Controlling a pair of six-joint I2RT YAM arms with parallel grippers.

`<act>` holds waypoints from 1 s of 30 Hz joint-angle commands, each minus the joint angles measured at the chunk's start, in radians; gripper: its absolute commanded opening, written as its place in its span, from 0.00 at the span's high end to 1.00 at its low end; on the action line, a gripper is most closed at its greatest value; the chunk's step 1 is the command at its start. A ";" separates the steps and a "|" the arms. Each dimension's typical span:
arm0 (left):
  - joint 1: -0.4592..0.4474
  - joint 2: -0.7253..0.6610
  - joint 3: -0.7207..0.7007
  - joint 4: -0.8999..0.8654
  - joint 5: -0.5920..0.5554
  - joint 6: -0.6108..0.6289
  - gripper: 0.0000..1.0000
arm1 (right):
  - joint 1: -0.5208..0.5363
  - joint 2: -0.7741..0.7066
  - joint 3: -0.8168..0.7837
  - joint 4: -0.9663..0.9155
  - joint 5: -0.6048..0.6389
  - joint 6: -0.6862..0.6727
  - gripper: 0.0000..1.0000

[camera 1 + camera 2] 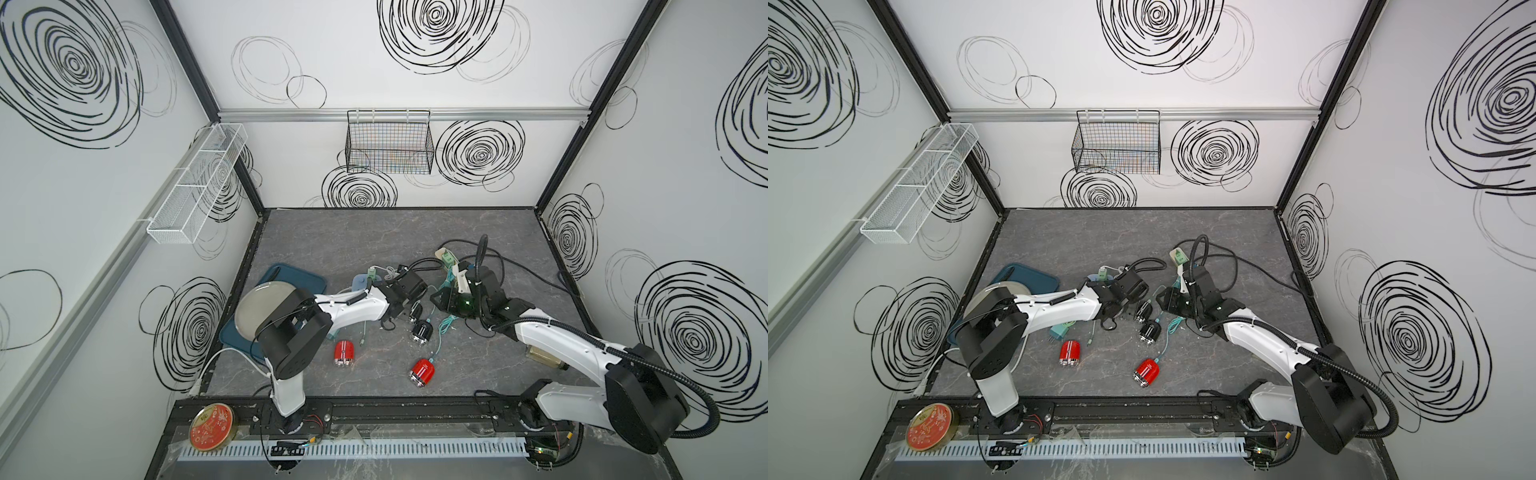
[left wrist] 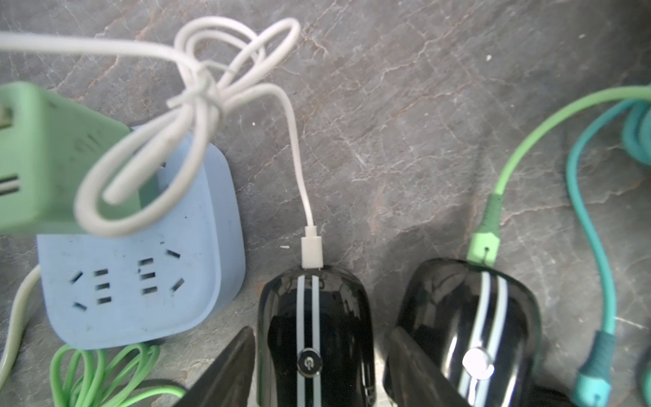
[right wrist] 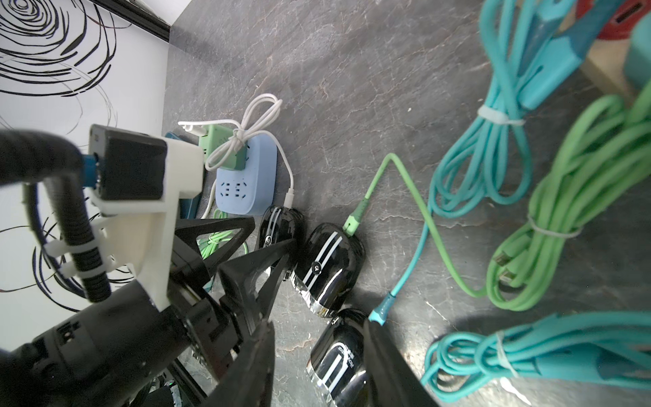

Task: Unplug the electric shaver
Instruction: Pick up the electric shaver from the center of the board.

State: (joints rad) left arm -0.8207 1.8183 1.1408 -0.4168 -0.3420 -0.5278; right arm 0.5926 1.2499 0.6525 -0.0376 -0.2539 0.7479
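**A:** Which shaver is it, and where?

**B:** I take it to be the black shaver point(image 2: 313, 317) on the white cord point(image 2: 296, 141). It lies on the surface point(image 1: 374, 237), just beside the blue power strip point(image 2: 141, 282). The left gripper point(image 2: 321, 329) has its jaws apart, one on each side of the body and very close to it. Whether they press on it, I cannot tell.

**A:** Plugged in?

**B:** Yes. The white plug point(image 2: 312, 250) sits in its end. The cord runs up to a tied bundle by the green adapter point(image 2: 42, 158), which stands in the power strip.

**A:** And the right gripper?

**B:** The right gripper point(image 3: 320, 321) hovers near, jaws apart, with nothing clamped that I can see.

**A:** What worries you?

**B:** The shell looks glossy. If the hold is loose, I expect a pull on the plug would drag the shaver along instead of freeing it. A grip on the cord rather than the plug would likely tug the bundle, and the adapter or strip could follow.

**A:** Anything else close by?

**B:** A second black shaver point(image 2: 465, 317) lies just beside the outer jaw, with a green cord point(image 2: 521, 148) in it. A teal plug point(image 3: 382, 312) sits right at the right jaws, so taking the wrong plug is the easy mistake here. The two arms are also near each other, and a wide swing could knock them together.
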 commanded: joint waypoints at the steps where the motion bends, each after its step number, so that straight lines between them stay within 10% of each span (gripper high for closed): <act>1: 0.018 0.018 -0.004 -0.004 0.027 -0.001 0.34 | -0.004 -0.007 -0.013 0.005 -0.004 0.006 0.55; 16: 0.052 0.076 -0.004 0.005 0.101 0.023 0.31 | -0.004 0.005 -0.017 0.024 -0.009 0.016 0.55; 30: 0.058 0.034 -0.021 0.026 0.091 0.040 0.49 | -0.005 0.020 -0.011 0.032 -0.016 0.016 0.56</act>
State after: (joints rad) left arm -0.7692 1.8828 1.1385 -0.4015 -0.2443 -0.5045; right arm 0.5922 1.2594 0.6464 -0.0257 -0.2615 0.7589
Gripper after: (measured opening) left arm 0.617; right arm 0.445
